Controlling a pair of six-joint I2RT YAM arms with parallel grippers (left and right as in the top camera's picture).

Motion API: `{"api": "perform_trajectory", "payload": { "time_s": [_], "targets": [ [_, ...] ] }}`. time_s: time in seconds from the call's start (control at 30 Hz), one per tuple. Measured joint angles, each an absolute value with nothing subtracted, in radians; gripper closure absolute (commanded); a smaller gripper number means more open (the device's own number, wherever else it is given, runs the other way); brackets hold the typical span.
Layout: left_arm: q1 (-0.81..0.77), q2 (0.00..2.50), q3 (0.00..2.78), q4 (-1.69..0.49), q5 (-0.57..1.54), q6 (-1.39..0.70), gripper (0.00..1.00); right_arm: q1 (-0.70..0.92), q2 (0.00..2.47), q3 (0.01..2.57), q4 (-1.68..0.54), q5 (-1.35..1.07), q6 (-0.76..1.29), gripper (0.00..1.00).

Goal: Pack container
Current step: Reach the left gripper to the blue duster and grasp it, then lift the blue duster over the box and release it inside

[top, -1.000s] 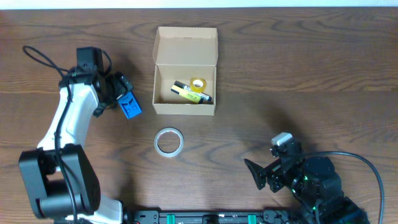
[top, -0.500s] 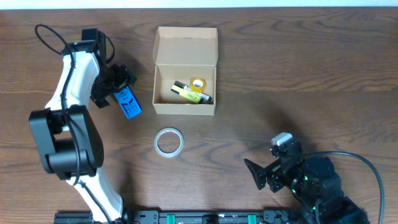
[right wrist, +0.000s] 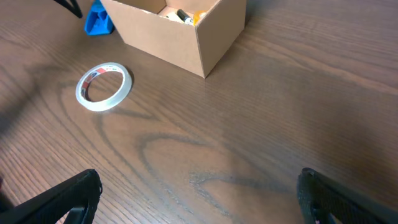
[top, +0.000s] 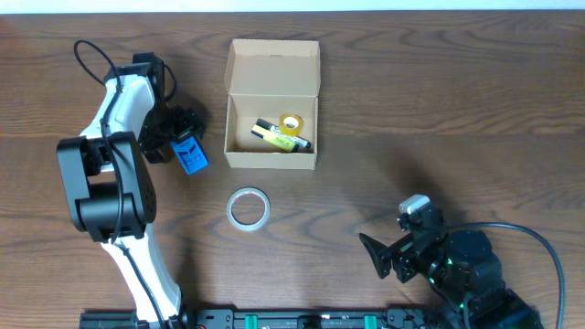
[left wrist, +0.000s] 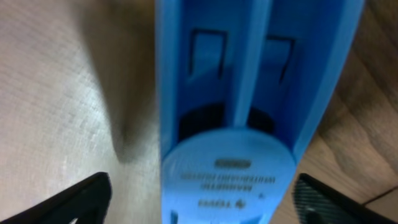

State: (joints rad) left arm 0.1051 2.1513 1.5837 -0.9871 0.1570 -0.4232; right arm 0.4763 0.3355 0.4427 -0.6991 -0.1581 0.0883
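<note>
— Dark wood-grain table (top: 457, 110), and only a few bits on it. Where's the container?

— Far side, about the middle: the container (top: 271, 157), plain tan card, its lid flap (top: 274, 66) standing open on the far edge. A small yellow roll (top: 292, 122) and a dark pen (top: 283, 135) lie inside.

— How would it handle, do you think?

— Light, I'd say, and none too stiff. Thin card walls would bow under a hard pinch, and with so little in it the whole box would likely skid if nudged. I'd take it across the two short side walls, low down near the corners, or fold the flap by its free edge.

— And the claws?

— The left claw (left wrist: 202, 198) is down just left of the box, jaws spread wide astride a blue plastic piece (top: 192, 157). The piece sits between the fingers (left wrist: 84, 194); I can't tell whether either one touches it, and it isn't pinched. The right claw (top: 377, 256) hangs at the near right, well apart from everything, wide open and holding nothing. A clear tape ring (top: 248, 207) lies just in front of the box.
</note>
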Motion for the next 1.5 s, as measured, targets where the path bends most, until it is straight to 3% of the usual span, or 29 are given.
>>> {"api": "perform_trajectory", "payload": {
  "time_s": [0.1, 0.27, 0.43, 0.57, 0.8, 1.07, 1.5],
  "targets": [
    [0.105, 2.157, 1.584, -0.973, 0.157, -0.407, 0.14, 0.476, 0.336, 0.443, -0.699, -0.158, 0.088, 0.01],
    [0.105, 2.157, 1.584, -0.958, 0.157, -0.389, 0.42, 0.476, 0.336, 0.443, -0.699, -0.158, 0.088, 0.01],
    [0.105, 2.157, 1.584, -0.936, 0.154, -0.389, 0.55, 0.476, 0.335, 0.443, -0.699, -0.158, 0.088, 0.01],
    [0.105, 2.157, 1.586, -0.934, 0.154, -0.387, 0.79, 0.476, 0.336, 0.443, -0.699, -0.158, 0.089, 0.01],
    [0.107, 2.157, 1.591, -0.966, 0.189, -0.388, 0.86, 0.476, 0.336, 0.443, -0.699, -0.158, 0.089, 0.01],
    [0.107, 2.156, 1.709, -1.112, 0.233, -0.350, 0.87, 0.476, 0.336, 0.443, -0.699, -0.158, 0.088, 0.01],
    [0.023, 1.925, 1.882, -1.230, 0.362, -0.102, 0.79, 0.476, 0.336, 0.443, -0.699, -0.158, 0.088, 0.01]
  ]
}}
